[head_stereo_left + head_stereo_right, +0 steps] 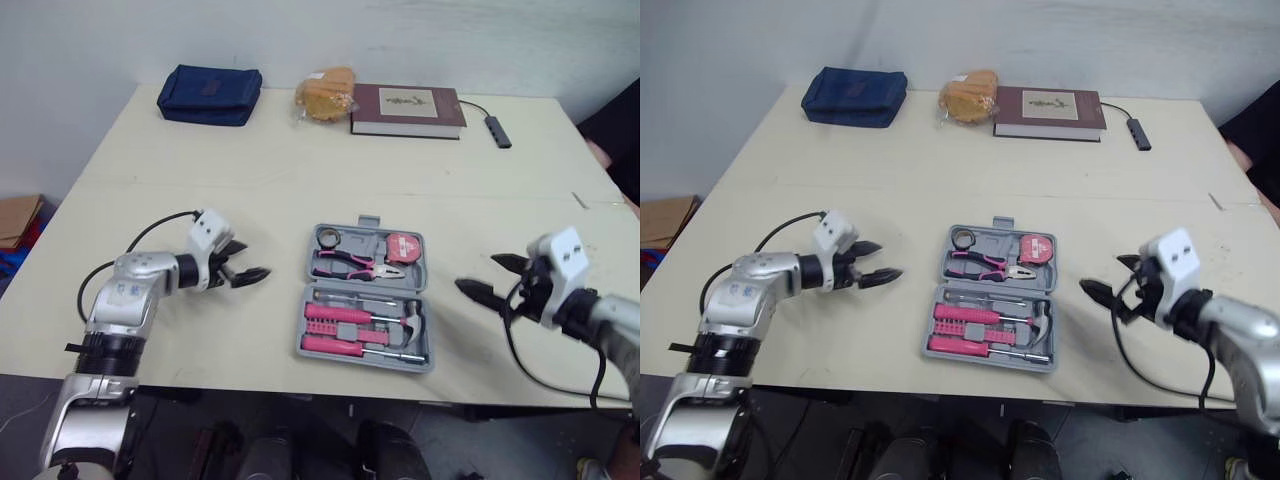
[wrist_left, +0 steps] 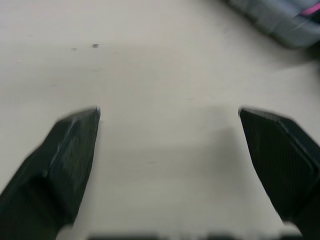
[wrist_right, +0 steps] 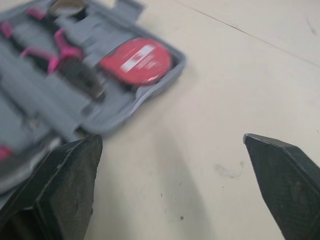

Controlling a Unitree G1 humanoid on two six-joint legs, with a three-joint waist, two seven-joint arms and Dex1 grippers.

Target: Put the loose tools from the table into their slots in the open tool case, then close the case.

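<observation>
The left claw (image 1: 251, 260) is wide open and holds nothing. Its two black fingers (image 2: 70, 155) are far apart, with bare worktop (image 1: 300, 190) between them. It points toward the tool case (image 1: 368, 222) but stays apart from it. I cannot tell if its fingers touch the worktop.

The right claw (image 1: 478, 272) is also wide open and empty. Its fingers (image 3: 65, 175) are spread over bare worktop, and it points to the case from the other side, near it but not touching.

The tool case is grey and lies open and flat at the front middle of the worktop, between the two claws. In the farther half sit a red tape measure (image 1: 403, 248), pliers with pink handles (image 1: 350, 262) and a small dark ring (image 1: 327, 237). In the nearer half lie two pink-handled tools (image 1: 338, 315) and a hammer (image 1: 412, 325).

At the far edge of the worktop there are a blue pouch (image 1: 210, 95), a yellow packet (image 1: 325, 93) and a dark red book (image 1: 407, 108).
</observation>
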